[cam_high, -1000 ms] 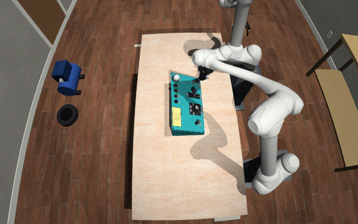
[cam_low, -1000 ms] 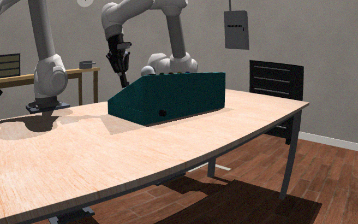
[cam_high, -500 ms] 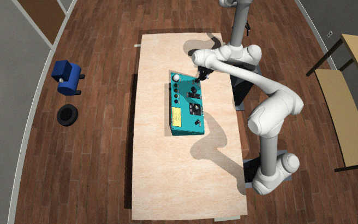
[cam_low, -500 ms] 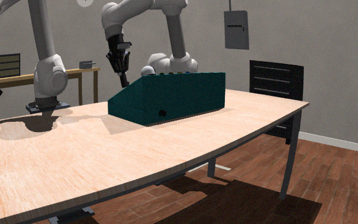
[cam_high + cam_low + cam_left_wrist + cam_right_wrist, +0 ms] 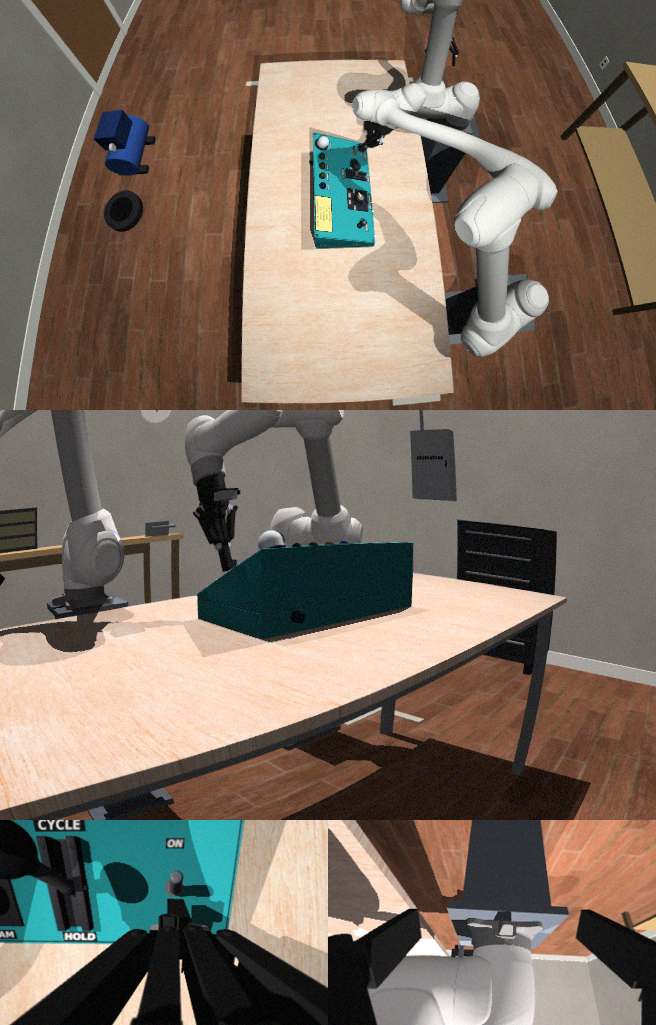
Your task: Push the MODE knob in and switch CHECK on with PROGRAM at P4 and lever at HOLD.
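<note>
Position the left pincer [image 5: 362,148] [image 5: 230,566] [image 5: 174,911] at the small grey cylindrical CHECK toggle [image 5: 354,149] [image 5: 175,881]. The toggle stands near one end of the teal wedge-shaped console [image 5: 340,220] [image 5: 340,580] [image 5: 128,847], on the pale wooden worktop [image 5: 300,320] [image 5: 250,690] [image 5: 293,889] [image 5: 351,884]. We have the left pincer's fingers together with nothing between them. The right pincer [image 5: 454,52] [image 5: 499,923] is wide apart, empty and away from the console; the left is nearer.

In the left wrist view, the fingertips lie just beside the toggle, on the side opposite the ON label; we cannot confirm contact. The toggle lies between them and ON, so we judge the next stroke to be a push toward ON, parallel to the long slot of the black ball-topped lever [image 5: 355,164] [image 5: 16,852].

Caution: we cannot read PROGRAM, MODE or the lever's exact setting. Excess force may slide the unfastened console.

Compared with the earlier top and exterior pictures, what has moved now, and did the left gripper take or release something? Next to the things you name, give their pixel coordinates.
Nothing visibly changed. No movement can be made out, and nothing was visibly taken hold of or let go. The left gripper [image 5: 364,147] [image 5: 228,564] [image 5: 174,911] is in the same place at the console [image 5: 345,232] [image 5: 335,582] [image 5: 110,922], which also stayed where it was.
</note>
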Available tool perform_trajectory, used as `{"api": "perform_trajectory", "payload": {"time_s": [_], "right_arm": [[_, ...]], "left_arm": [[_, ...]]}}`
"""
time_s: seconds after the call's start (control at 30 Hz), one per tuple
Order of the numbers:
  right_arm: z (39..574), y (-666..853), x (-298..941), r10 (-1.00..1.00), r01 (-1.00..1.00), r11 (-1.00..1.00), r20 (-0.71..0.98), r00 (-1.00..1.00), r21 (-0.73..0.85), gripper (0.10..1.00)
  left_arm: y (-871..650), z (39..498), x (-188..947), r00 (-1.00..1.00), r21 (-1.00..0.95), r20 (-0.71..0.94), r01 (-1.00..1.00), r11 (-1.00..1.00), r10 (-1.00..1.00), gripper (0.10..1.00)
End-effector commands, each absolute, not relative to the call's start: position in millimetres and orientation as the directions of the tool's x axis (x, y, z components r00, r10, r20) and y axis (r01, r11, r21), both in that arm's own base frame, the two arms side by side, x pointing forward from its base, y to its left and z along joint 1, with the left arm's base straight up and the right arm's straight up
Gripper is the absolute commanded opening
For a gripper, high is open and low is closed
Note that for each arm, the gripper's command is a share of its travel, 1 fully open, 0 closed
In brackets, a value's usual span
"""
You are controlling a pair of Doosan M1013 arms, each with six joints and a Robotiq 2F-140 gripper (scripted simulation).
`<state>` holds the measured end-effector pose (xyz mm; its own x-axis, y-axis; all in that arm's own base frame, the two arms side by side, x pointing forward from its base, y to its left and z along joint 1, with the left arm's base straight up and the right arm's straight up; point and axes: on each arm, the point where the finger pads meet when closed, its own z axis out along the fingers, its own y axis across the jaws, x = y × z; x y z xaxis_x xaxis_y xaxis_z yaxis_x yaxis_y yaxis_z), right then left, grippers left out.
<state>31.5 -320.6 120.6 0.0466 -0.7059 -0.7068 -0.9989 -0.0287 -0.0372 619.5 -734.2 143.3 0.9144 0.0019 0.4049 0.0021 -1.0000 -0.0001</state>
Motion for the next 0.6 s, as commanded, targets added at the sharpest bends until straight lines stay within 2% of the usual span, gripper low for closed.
{"api": "perform_trajectory", "payload": {"time_s": [0.0, 0.33, 0.57], "right_arm": [[121.0, -320.9, 31.6, -0.707, -0.999, -0.029, -0.706, 0.047, -0.038, 1.0], [121.0, -320.9, 31.6, -0.707, -0.999, -0.029, -0.706, 0.047, -0.038, 1.0], [121.0, -320.9, 31.6, -0.707, -0.999, -0.029, -0.706, 0.047, -0.038, 1.0]], "left_arm": [[-734.5, 143.0, 614.9, 0.914, 0.002, 0.407, 0.002, -1.0, 0.002, 0.099], [-734.5, 144.0, 612.8, 0.914, 0.002, 0.407, 0.002, -1.0, 0.002, 0.099], [-734.5, 165.2, 603.3, 0.914, 0.002, 0.407, 0.002, -1.0, 0.002, 0.099]]}}
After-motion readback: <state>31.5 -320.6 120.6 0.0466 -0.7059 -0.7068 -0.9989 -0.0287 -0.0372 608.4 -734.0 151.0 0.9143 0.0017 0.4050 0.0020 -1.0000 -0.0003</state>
